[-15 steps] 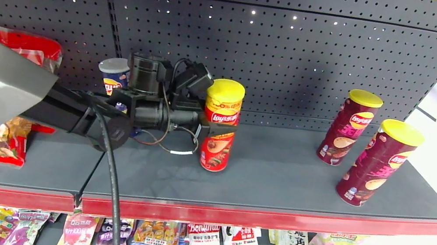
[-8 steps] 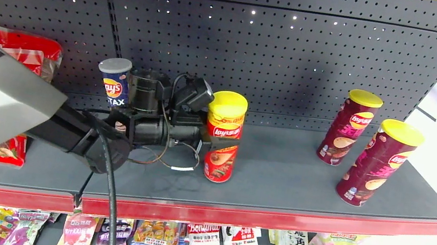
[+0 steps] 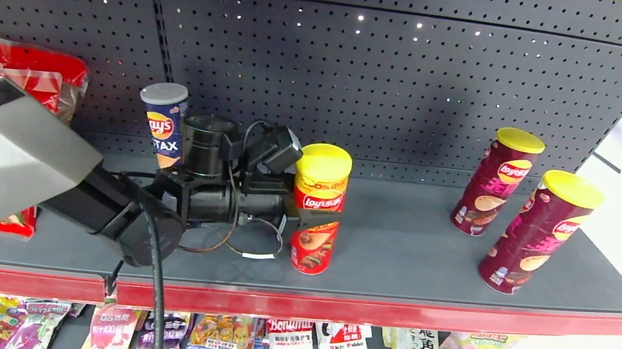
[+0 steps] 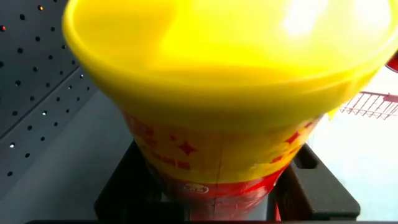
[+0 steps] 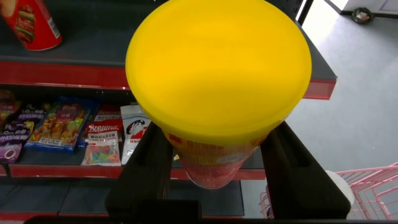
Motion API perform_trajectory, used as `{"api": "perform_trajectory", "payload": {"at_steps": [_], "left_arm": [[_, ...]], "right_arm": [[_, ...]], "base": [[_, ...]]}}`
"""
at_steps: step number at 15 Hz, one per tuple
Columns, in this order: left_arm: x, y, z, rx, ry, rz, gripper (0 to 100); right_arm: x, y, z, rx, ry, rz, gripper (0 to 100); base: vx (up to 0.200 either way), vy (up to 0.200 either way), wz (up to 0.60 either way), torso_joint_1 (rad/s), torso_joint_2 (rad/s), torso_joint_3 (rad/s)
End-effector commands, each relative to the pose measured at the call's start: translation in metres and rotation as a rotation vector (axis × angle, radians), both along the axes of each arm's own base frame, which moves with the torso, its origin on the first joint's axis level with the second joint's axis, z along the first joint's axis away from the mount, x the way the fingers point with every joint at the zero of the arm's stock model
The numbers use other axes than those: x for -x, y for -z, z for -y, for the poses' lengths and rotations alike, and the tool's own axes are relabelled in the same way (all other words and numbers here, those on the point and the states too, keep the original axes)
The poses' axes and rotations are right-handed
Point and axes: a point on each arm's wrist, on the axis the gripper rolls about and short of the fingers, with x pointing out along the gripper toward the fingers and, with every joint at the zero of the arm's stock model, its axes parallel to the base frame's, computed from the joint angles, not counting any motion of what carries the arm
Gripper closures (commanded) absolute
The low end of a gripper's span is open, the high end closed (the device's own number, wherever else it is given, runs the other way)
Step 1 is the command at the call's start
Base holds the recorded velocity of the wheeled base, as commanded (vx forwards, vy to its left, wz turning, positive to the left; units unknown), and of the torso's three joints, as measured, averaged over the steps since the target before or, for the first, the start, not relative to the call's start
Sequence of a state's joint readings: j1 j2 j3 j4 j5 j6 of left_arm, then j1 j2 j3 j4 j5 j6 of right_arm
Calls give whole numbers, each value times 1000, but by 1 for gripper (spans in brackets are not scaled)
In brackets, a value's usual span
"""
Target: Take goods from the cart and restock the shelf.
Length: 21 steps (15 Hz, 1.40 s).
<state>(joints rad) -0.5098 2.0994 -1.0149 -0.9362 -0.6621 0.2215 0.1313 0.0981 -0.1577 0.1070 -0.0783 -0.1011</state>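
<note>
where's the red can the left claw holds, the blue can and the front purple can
red can (image 3: 311,247), head view, lower part of its red body
blue can (image 3: 162,125), head view, logo on its side
front purple can (image 3: 534,237), head view, middle of its body

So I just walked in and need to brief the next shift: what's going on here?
The robot is restocking. Its left gripper is shut on a red chip can with a yellow lid, upright on or just above the shelf, toward its front. Its right gripper holds a second yellow-lidded can, off the shelf. Two maroon cans stand farther right.
</note>
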Motion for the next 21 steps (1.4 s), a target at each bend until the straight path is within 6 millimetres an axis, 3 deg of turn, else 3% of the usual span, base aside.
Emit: {"api": "perform_trajectory", "payload": {"at_steps": [1, 10, 13, 21], "left_arm": [[2, 2, 1, -4, 5, -9, 100], [10, -7, -3, 2, 1, -66, 100], [8, 2, -4, -11, -5, -83, 100], [9, 1, -3, -11, -16, -80, 100]], "right_arm": [[0, 1, 0, 1, -1, -5, 100], [0, 1, 0, 1, -1, -5, 100], [0, 0, 0, 0, -1, -2, 100], [0, 0, 0, 1, 1, -3, 100]], "base": [[0, 0, 0, 0, 0, 0], [0, 0, 0, 0, 0, 0], [0, 0, 0, 0, 0, 0], [0, 0, 0, 0, 0, 0]]}}
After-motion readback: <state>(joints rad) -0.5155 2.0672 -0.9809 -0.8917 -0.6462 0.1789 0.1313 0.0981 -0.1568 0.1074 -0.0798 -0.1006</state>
